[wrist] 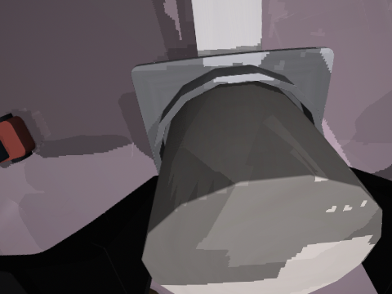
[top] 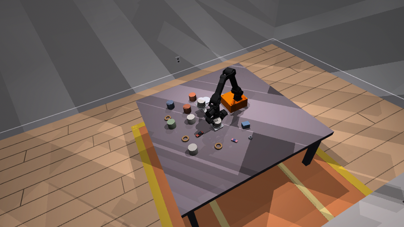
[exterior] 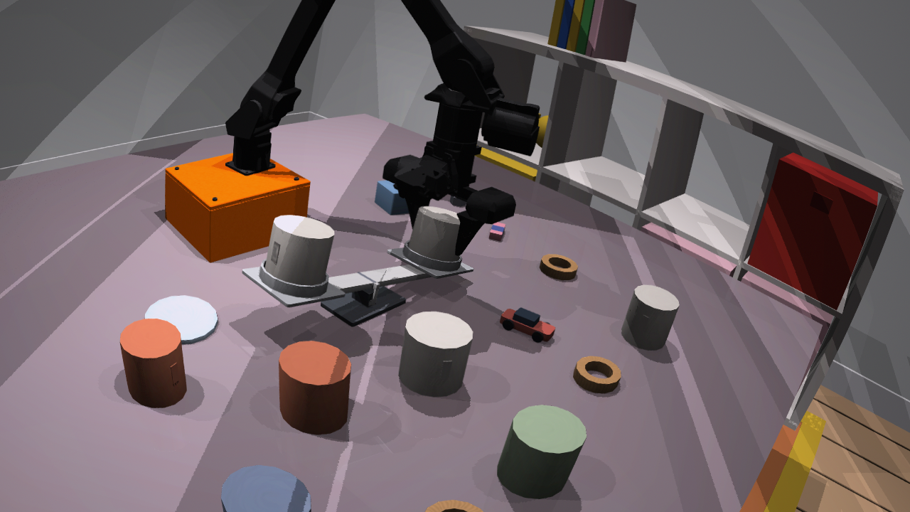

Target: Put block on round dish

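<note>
A small balance holds two identical grey-white cups on its end plates; its far end looks lower. My gripper is shut on the far cup, with fingers on opposite sides. That cup sits inside its plate's ring. The other cup stands untouched on the near, higher plate in the exterior view. The round pale dish lies beyond that end, partly behind an orange cup in the exterior view, with no cup above it. A blue block shows behind the gripper in the exterior view.
Orange cups, a white cup and a green cup stand near the balance. A red toy car, rings and a blue box lie around it. The orange arm base is close by.
</note>
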`<action>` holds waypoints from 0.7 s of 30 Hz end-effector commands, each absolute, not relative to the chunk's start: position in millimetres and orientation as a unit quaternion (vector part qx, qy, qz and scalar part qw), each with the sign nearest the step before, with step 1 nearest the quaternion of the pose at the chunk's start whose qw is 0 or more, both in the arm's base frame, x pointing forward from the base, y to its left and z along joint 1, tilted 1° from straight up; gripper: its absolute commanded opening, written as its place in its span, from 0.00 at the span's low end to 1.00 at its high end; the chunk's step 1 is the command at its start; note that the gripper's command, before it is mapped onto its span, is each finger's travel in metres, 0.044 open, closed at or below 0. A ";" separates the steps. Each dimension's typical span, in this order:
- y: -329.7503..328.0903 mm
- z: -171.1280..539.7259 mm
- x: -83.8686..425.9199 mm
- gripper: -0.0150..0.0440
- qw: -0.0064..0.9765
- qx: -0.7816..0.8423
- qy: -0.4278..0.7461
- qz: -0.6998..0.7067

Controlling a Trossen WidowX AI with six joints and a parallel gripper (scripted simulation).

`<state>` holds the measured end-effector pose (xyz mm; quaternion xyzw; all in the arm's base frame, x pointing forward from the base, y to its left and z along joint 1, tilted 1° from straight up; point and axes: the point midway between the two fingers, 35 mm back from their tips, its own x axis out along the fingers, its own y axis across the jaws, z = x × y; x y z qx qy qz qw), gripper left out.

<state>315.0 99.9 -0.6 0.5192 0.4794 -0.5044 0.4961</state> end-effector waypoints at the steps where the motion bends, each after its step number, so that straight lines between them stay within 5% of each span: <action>1: 99.0 2.0 315.5 0.46 0.497 0.518 0.478 -0.507; 6: 99.5 8.0 316.6 0.25 0.497 0.518 0.478 -0.506; 21: 100.7 26.3 319.2 0.25 0.497 0.518 0.478 -0.506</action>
